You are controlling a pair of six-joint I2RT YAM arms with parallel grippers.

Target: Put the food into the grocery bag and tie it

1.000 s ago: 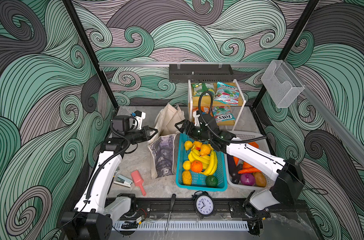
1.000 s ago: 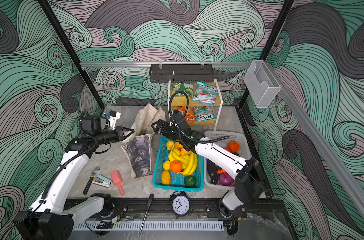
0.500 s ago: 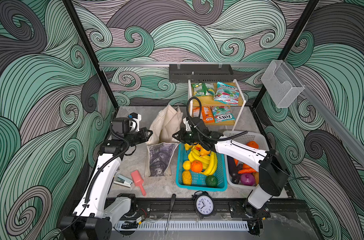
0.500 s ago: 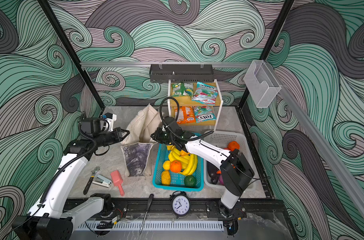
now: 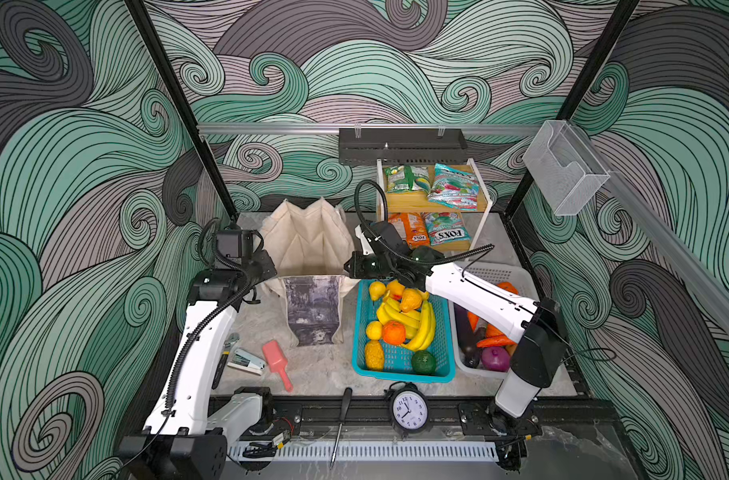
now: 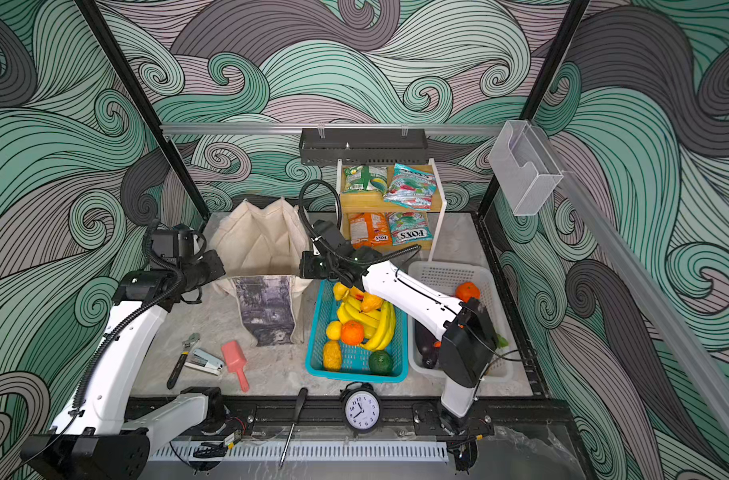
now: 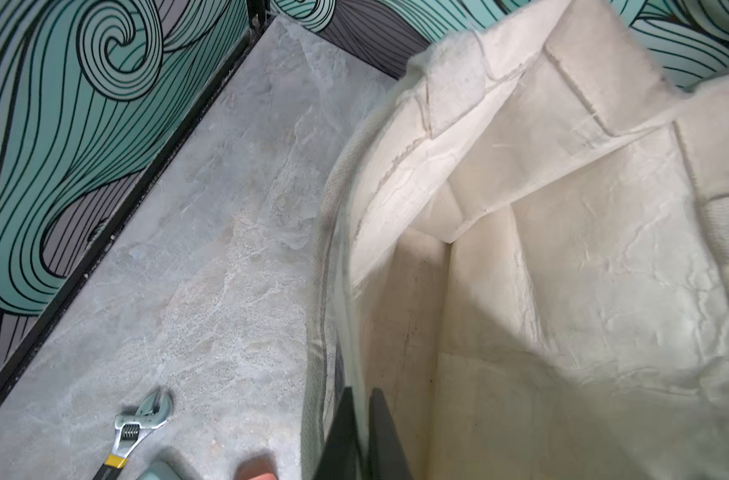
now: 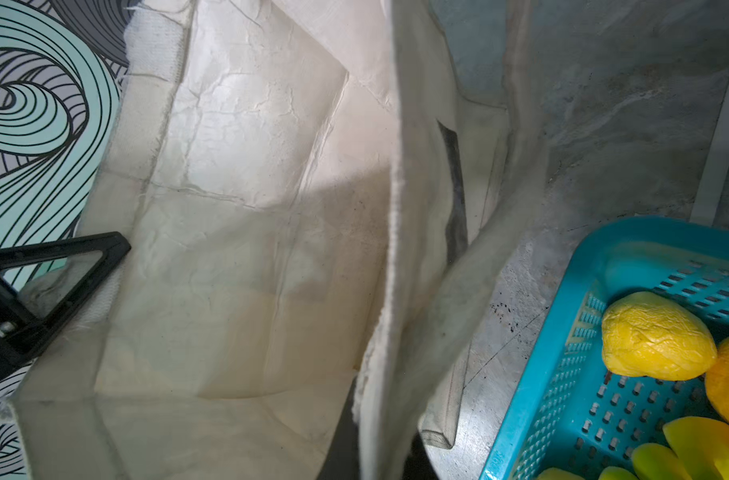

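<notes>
Left gripper (image 7: 360,436) pinches grocery bag (image 5: 309,245) rim; right gripper (image 5: 349,268) apparently opposite rim.

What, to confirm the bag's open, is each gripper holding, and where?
Both hold the grocery bag by its rim: left gripper at its left end, right gripper at its right.

Robot lab test cell, walls were swirl-printed panels (image 5: 84,187) in a black frame (image 5: 180,116), left arm (image 5: 200,353) and right arm (image 5: 479,297) sat on a front rail (image 5: 313,413), tabletop (image 5: 321,370) held staged grocery props, shelf (image 5: 404,204) of snack packets (image 5: 408,178), teal basket (image 5: 356,324) of toy fruit (image 5: 412,328).
</notes>
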